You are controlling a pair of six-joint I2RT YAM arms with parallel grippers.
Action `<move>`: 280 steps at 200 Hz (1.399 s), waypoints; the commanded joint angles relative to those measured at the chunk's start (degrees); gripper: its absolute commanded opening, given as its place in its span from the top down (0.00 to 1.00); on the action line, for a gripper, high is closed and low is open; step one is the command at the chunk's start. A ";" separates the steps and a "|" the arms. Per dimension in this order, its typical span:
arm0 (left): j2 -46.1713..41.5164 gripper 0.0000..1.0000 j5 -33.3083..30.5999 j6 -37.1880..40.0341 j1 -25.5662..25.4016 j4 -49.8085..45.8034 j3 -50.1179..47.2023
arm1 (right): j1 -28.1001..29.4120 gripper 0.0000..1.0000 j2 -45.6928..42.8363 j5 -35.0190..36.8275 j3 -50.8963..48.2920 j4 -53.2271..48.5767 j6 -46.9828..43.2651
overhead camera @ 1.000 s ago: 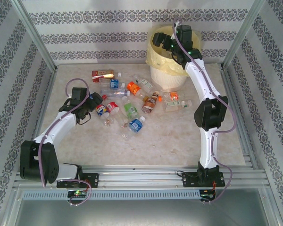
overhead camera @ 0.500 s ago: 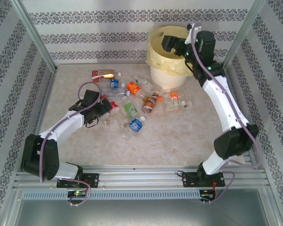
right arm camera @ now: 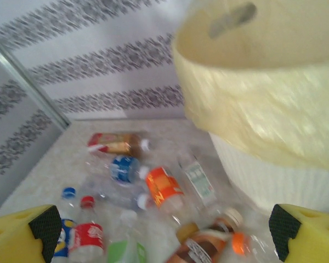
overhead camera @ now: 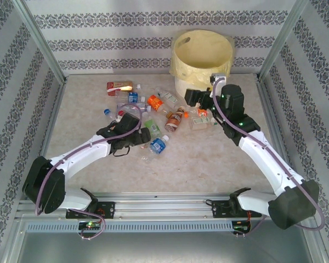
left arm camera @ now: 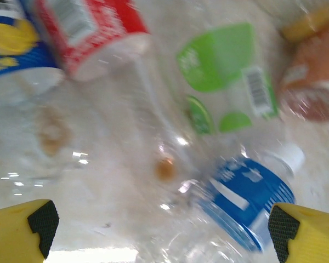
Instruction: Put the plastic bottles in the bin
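The left jaws stand wide and empty, low over the near side of the plastic bottles (overhead camera: 155, 102), with a blue-labelled bottle (left arm camera: 247, 203) lying on the counter (overhead camera: 208, 159) beneath them. Farther right, the right jaws also gape wide, holding nothing, just beside the bin (overhead camera: 182, 70) on its near side. The bottles lie scattered mid-counter, left of the bin at the back.

left claw (overhead camera: 136, 132): jaws wide apart, pointing down | right claw (overhead camera: 193, 98): jaws wide apart, held level
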 commanded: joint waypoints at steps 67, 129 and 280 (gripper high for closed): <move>7.30 0.01 -3.99 18.28 -13.01 4.71 -4.34 | -0.89 0.02 -3.10 8.20 -3.64 -2.58 2.09; 12.10 0.14 -5.70 18.85 -14.82 6.09 -4.64 | -0.85 0.02 -2.64 8.56 -3.39 -3.43 1.43; 5.01 0.41 8.24 18.90 -12.60 17.93 3.99 | -1.00 0.02 -4.40 7.51 -1.41 -3.22 7.50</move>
